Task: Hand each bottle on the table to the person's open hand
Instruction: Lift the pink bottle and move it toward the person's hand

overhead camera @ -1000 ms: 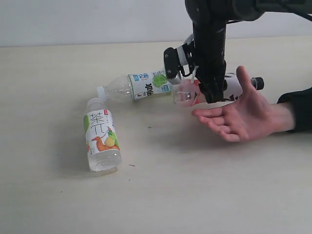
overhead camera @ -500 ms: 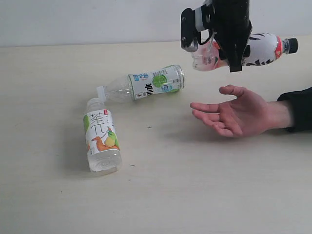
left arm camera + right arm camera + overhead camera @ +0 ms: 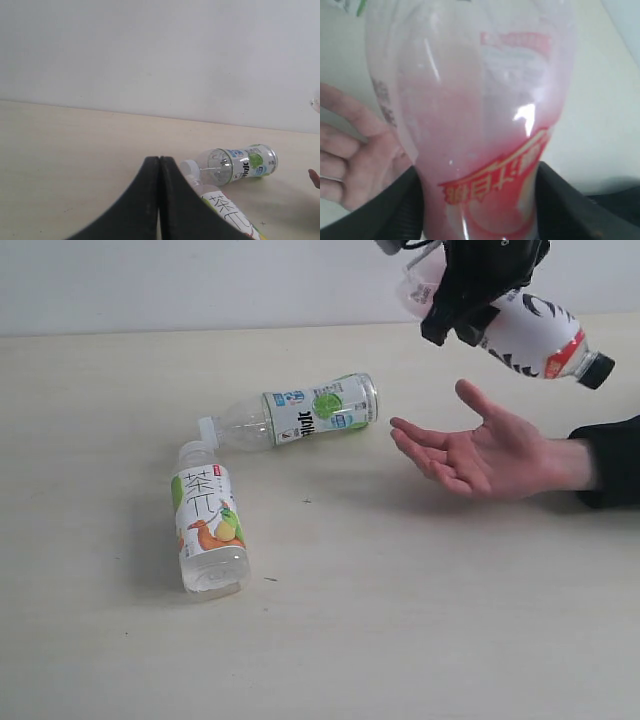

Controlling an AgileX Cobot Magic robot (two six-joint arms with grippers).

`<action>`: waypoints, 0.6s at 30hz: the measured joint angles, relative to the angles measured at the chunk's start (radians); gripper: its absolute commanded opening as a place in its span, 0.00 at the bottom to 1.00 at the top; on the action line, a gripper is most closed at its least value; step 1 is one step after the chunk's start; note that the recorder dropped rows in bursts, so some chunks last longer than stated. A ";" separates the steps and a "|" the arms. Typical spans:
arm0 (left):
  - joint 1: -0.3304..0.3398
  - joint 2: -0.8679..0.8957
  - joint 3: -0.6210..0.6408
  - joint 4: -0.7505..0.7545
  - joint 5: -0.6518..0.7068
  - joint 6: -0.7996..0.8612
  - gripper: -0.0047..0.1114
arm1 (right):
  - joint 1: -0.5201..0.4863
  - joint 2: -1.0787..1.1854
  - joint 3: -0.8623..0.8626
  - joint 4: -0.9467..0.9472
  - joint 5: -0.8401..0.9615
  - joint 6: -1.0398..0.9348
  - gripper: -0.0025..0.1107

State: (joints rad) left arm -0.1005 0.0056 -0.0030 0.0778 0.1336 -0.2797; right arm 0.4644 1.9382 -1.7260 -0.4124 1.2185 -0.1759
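Pink bottle [image 3: 528,332] is up off the worktop [image 3: 400,630], tilted in the air with its black cap [image 3: 598,370] dipping low on the right of the exterior view; the right gripper [image 3: 455,325] has it, jaws clamped across the body near the base end, and the right wrist view shows the two black fingers [image 3: 560,200] hugging the pink-and-red bottle on either side; the open hand [image 3: 490,455] waits below it, palm up, fingers spread and pointing left, not touching the bottle, black sleeve [image 3: 610,460] resting at the right edge; out to the left, the lime-label bottle [image 3: 300,415] lies on its side on the worktop, white cap aimed left, base end close to the hand's fingertips; just beside that cap lies the fruit-label bottle [image 3: 208,525], also on its side, cap toward the far edge, base toward the camera; whether the two caps touch I cannot tell; the left gripper [image 3: 159,200] appears only in its own wrist view, jaws pressed together on nothing, the two lying bottles just beyond its tips and a pale wall [image 3: 160,55] behind.
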 measured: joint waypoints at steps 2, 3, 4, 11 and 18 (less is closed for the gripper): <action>0.000 0.000 0.000 0.000 0.000 0.000 0.04 | 0.000 -0.011 0.000 0.041 0.000 0.052 0.02; 0.000 0.000 0.000 0.000 0.000 0.000 0.04 | 0.000 -0.019 0.000 0.079 0.000 0.082 0.02; 0.000 0.000 0.000 0.000 0.000 0.000 0.04 | 0.000 -0.024 0.000 0.106 0.000 0.097 0.02; 0.000 0.000 0.000 0.000 0.000 0.000 0.04 | -0.002 -0.068 0.091 0.246 0.001 0.148 0.02; 0.000 0.000 0.000 0.000 0.000 0.000 0.04 | -0.047 -0.073 0.213 0.319 0.006 0.176 0.02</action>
State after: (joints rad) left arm -0.1005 0.0056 -0.0030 0.0778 0.1336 -0.2797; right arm 0.4176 1.8655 -1.5131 -0.0930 1.2243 0.0000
